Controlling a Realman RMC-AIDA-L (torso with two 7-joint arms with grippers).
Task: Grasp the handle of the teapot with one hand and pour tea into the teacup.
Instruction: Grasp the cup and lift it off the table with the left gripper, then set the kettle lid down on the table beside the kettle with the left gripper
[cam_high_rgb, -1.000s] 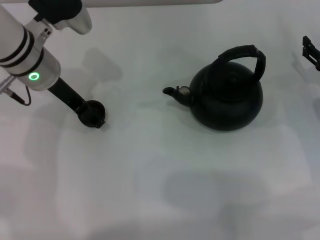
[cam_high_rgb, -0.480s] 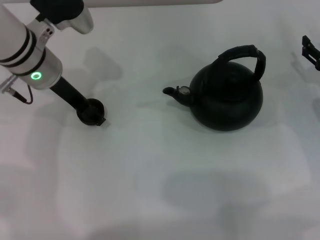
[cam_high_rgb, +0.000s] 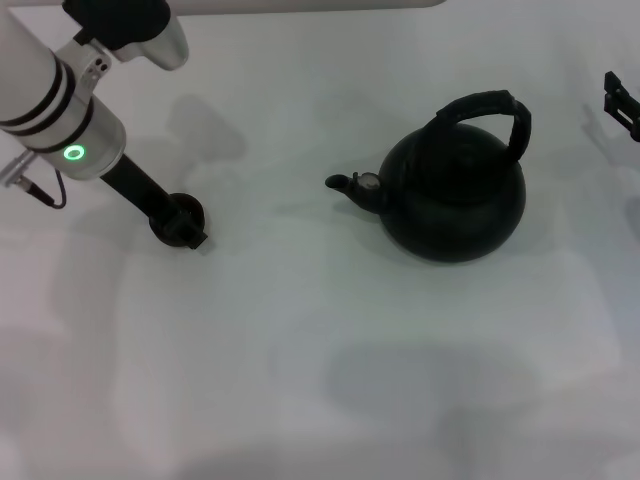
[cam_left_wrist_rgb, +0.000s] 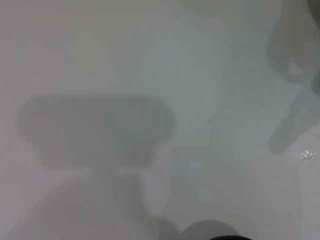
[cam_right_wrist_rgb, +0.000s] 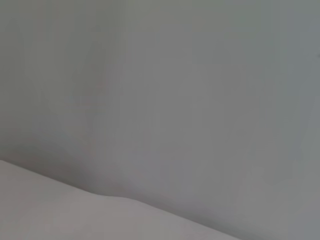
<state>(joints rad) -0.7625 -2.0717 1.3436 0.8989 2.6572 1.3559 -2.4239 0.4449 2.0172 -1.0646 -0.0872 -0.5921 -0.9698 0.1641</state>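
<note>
The teapot (cam_high_rgb: 455, 195), round and matte black, stands on the white table right of centre, with its spout (cam_high_rgb: 350, 184) pointing left. Its arched black handle (cam_high_rgb: 492, 106) stands upright over the lid, and nothing touches it. The small dark teacup (cam_high_rgb: 177, 221) is at the left, about a pot's width from the spout. My left gripper (cam_high_rgb: 180, 226) reaches down from the upper left and is closing on the teacup, with one black finger (cam_high_rgb: 140, 193) across its rim. My right gripper (cam_high_rgb: 622, 104) shows only partly at the right edge, away from the teapot. No tea is visible.
The white table (cam_high_rgb: 320, 340) carries only soft shadows in front of the teapot and teacup. The left wrist view shows bare table (cam_left_wrist_rgb: 100, 75) with shadows. The right wrist view shows only a plain grey surface (cam_right_wrist_rgb: 175, 100).
My left gripper has moved slightly left and away from the teapot, and the teacup has shifted with it. The teapot and the right gripper have not moved.
</note>
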